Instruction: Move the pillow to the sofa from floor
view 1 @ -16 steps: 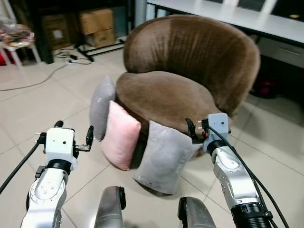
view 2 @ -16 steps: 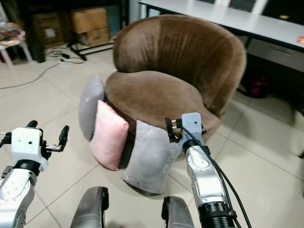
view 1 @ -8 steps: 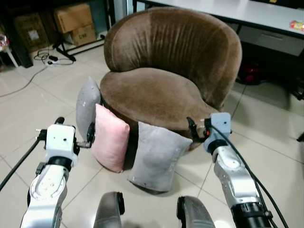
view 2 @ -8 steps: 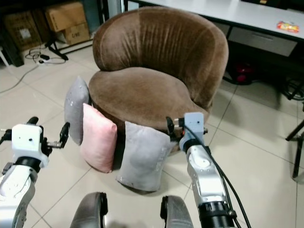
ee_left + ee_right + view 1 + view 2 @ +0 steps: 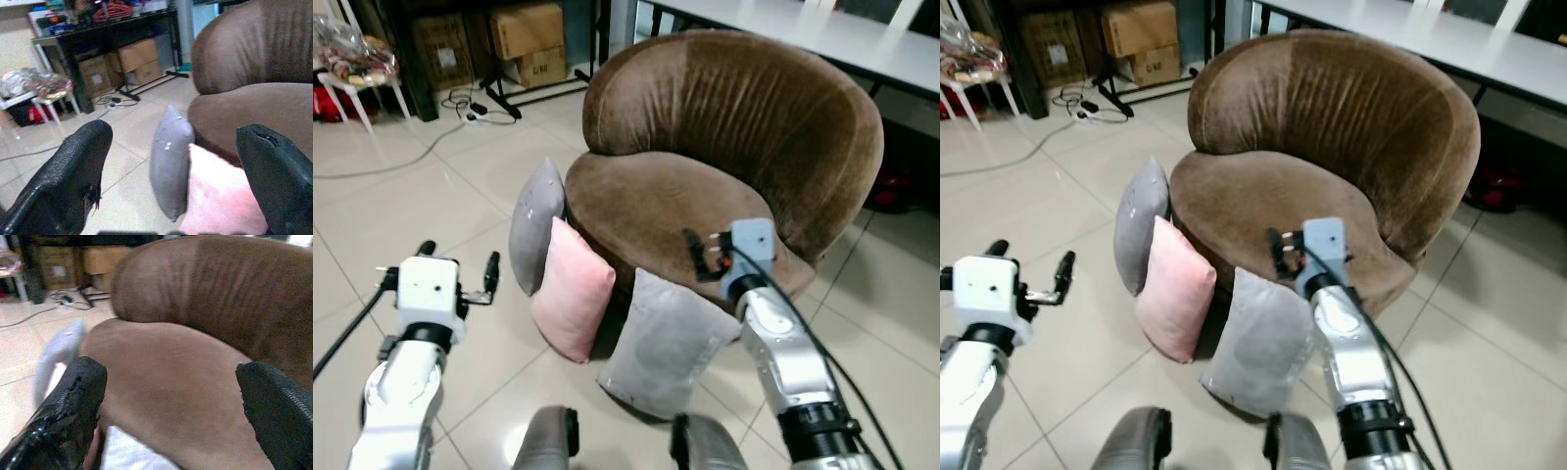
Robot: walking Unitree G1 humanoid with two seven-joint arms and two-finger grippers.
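Pale floor tiles (image 5: 382, 211) are lying under everything we are looking at, with a round brown sofa (image 5: 744, 127) sitting in the middle of them.

Our right gripper (image 5: 697, 257) is hovering above the front edge of the sofa's seat, its two black fingers (image 5: 58, 416) standing spread wide and pinching nothing; through its wrist camera we are seeing the brown seat cushion and curved backrest between them. Our left gripper (image 5: 458, 274) is hanging over bare tile to the left of the pillows, its fingers (image 5: 63, 181) likewise spread apart and holding nothing, and along them we are seeing the pink and the far grey pillow standing side by side.

Three pillows are resting on the floor and leaning against the sofa's base. A grey pillow (image 5: 661, 343) is standing nearest to us, tilted against the front of the seat, just below and beside our right gripper but not touching it. A pink pillow (image 5: 570, 291) is standing upright next to it, to its left. A second grey pillow (image 5: 535, 225) is leaning behind the pink one, touching it.

Farther back, cardboard boxes (image 5: 529, 34) are sitting under a dark shelf, a cable (image 5: 386, 166) is trailing across the tiles, and a white table (image 5: 803, 29) is running along behind the sofa.
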